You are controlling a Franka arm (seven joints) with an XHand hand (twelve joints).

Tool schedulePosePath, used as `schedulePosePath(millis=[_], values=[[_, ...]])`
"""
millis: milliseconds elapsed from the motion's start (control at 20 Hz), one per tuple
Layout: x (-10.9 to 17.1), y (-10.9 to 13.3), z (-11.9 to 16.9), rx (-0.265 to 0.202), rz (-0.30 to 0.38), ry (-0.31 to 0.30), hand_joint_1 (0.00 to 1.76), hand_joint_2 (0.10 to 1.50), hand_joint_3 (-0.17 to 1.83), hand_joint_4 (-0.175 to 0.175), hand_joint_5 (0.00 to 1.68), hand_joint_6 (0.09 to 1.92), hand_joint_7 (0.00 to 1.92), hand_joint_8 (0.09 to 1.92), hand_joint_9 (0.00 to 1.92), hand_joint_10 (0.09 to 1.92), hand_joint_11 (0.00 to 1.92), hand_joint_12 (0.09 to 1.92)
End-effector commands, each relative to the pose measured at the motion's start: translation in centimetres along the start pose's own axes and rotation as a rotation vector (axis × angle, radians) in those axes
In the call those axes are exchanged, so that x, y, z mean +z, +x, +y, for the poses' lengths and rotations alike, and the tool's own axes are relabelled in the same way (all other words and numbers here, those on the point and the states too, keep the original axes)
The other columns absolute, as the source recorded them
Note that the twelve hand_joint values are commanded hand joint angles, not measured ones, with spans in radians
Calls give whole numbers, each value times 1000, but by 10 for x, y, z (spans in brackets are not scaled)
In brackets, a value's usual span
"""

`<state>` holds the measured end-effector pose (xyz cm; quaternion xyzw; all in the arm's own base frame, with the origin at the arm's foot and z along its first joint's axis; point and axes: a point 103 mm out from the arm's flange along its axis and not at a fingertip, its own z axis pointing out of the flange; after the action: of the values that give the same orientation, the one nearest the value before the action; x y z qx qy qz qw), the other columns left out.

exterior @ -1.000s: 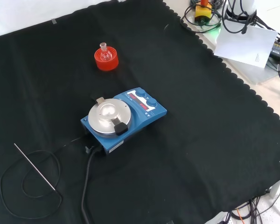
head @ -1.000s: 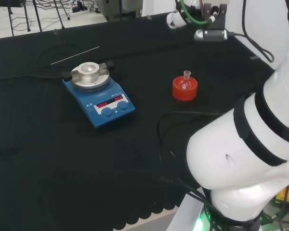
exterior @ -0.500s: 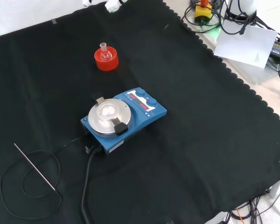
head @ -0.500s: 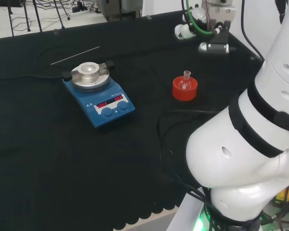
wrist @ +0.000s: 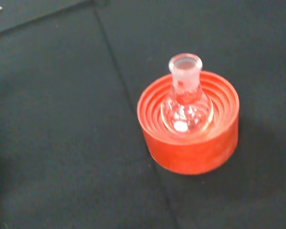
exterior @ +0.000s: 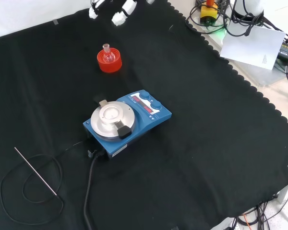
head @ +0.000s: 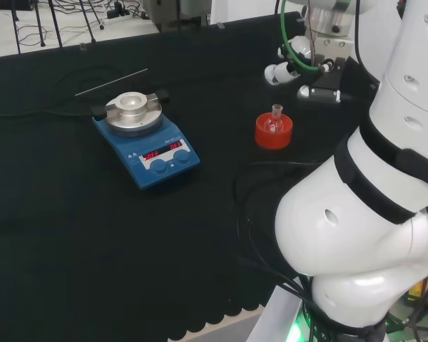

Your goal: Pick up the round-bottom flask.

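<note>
Round-bottom flask (wrist: 186,102) upright in red ribbed stand (wrist: 190,143), right of blue hotplate (head: 148,146) in head view. Hand (exterior: 120,10) above and apart from flask, at far edge in front view; fingers (exterior: 119,18) bent, holding nothing.

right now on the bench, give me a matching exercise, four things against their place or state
Things:
1. flask
2. stirrer
3. rod
4. hand

Places or states:
A. lying flat on the cloth
B. upright in the red stand
C. above the cloth, holding nothing
D. blue, with a round metal plate on top

Pairs: 1-B, 2-D, 3-A, 4-C
</note>
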<state>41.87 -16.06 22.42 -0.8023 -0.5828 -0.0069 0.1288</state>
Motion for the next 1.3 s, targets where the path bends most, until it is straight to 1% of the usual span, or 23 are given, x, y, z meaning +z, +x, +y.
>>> schedulePosePath(millis=[50,200,550,950,1200,1300], values=[[25,-11,6,25,17,25,691,952,278,-60,489,87,191,606,323,711,0,1357],[38,-15,9,35,19,31,743,844,439,-56,510,87,196,618,333,711,0,1362],[59,-21,15,46,21,37,792,743,562,-52,526,87,204,631,346,716,0,1385],[68,-22,18,46,5,37,814,696,585,-51,537,87,212,638,356,719,7,1397],[72,-23,20,46,9,43,824,679,596,-51,541,87,214,640,359,719,10,1397],[78,-25,27,48,15,49,829,673,600,-51,542,87,215,640,360,719,11,1396]])
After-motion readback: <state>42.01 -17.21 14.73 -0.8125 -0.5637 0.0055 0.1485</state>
